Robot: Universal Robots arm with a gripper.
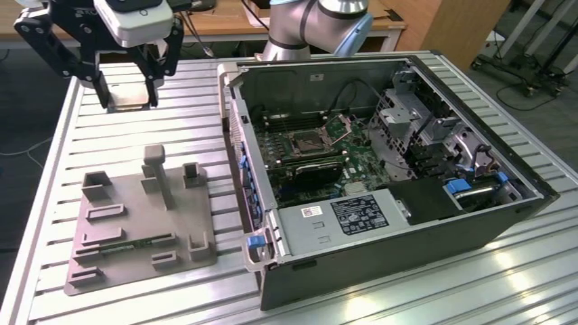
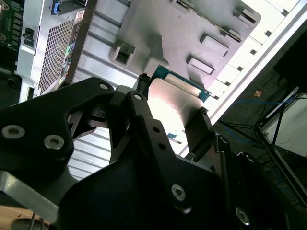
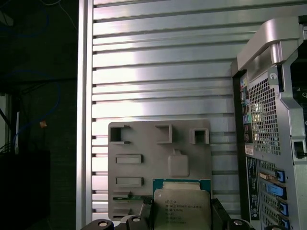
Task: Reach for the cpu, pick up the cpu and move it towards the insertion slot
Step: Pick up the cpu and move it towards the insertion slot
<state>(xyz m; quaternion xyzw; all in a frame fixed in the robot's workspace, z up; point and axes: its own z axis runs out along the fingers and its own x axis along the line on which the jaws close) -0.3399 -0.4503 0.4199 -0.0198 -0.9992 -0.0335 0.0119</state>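
CPU is hanging pinched by two opposite edges in the gripper, which is closing onto it above the slatted desk, near the grey fixture tray and well apart from the insertion slot inside the open computer case. It is looking light, thin, stiff and likely fragile underneath, so an edge grip is suiting it. The gripper's black fingers are hiding its two side edges.

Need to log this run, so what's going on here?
The arm's gripper is shut on the cpu, holding it above the slatted table, clear of the grey parts holder. The insertion slot inside the open computer case, retention plate raised, lies to the exterior view's right. The cpu has not reached it.
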